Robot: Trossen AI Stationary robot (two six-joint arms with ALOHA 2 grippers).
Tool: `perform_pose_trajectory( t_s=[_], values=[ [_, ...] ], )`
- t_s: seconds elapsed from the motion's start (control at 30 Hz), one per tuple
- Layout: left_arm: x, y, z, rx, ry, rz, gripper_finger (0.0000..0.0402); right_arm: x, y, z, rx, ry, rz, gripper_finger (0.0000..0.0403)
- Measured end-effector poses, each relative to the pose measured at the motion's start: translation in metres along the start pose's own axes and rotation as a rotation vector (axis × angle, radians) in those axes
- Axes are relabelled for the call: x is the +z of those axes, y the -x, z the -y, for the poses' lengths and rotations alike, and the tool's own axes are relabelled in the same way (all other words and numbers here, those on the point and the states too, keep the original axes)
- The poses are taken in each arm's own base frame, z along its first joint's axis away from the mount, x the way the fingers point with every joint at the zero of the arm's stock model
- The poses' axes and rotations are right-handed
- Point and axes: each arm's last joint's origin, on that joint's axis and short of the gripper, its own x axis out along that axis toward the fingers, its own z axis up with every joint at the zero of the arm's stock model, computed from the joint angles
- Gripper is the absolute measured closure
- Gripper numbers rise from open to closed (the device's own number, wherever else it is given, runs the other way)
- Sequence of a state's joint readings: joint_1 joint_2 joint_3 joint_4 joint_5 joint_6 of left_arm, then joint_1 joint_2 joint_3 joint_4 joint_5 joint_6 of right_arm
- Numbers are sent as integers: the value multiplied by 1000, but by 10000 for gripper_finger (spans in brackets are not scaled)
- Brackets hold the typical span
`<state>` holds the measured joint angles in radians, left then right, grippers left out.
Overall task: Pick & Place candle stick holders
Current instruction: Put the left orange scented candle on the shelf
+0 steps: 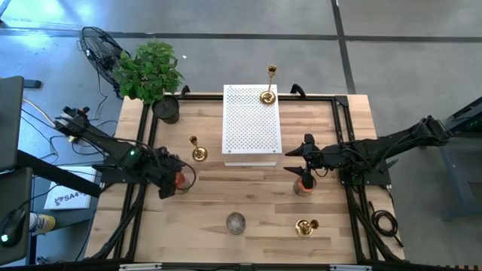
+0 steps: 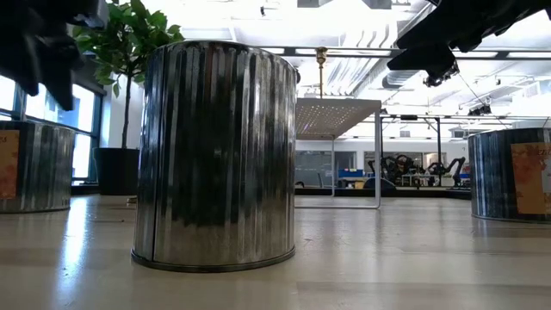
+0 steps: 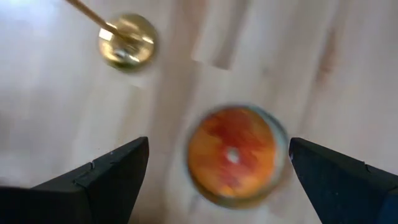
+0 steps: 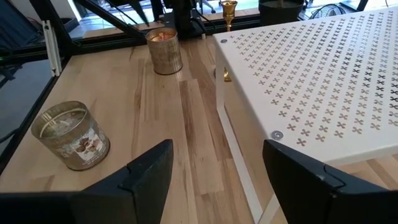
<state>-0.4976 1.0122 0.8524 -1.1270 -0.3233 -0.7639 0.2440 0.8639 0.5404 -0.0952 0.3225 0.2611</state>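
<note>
Three gold candle stick holders show. One (image 1: 268, 94) stands on the far right corner of the white perforated shelf (image 1: 251, 124). Another (image 1: 197, 150) stands on the table left of the shelf. The third (image 1: 305, 225) is near the table's front right. My left gripper (image 1: 172, 183) hangs open above an orange candle jar (image 3: 231, 155), a finger on either side and clear of it; the nearby holder (image 3: 127, 40) stands beyond. My right gripper (image 4: 217, 180) is open and holds nothing, by the shelf's near right corner.
A silver candle jar (image 1: 236, 222) stands near the front middle. Another jar (image 1: 303, 184) sits below my right arm. A potted plant (image 1: 151, 71) stands at the far left corner. A black frame runs along the table's left, right and far edges.
</note>
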Motion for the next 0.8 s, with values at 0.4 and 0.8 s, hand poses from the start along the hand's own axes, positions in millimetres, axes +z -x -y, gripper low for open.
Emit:
perform_pose_trajectory(
  t_s=[0.4,0.8],
  values=[
    [-1,0,0,0,-7,-10,23,0,0,0,1,-3,2,160],
    [-1,0,-2,33,-12,7,23,0,0,0,1,-4,2,160]
  ],
)
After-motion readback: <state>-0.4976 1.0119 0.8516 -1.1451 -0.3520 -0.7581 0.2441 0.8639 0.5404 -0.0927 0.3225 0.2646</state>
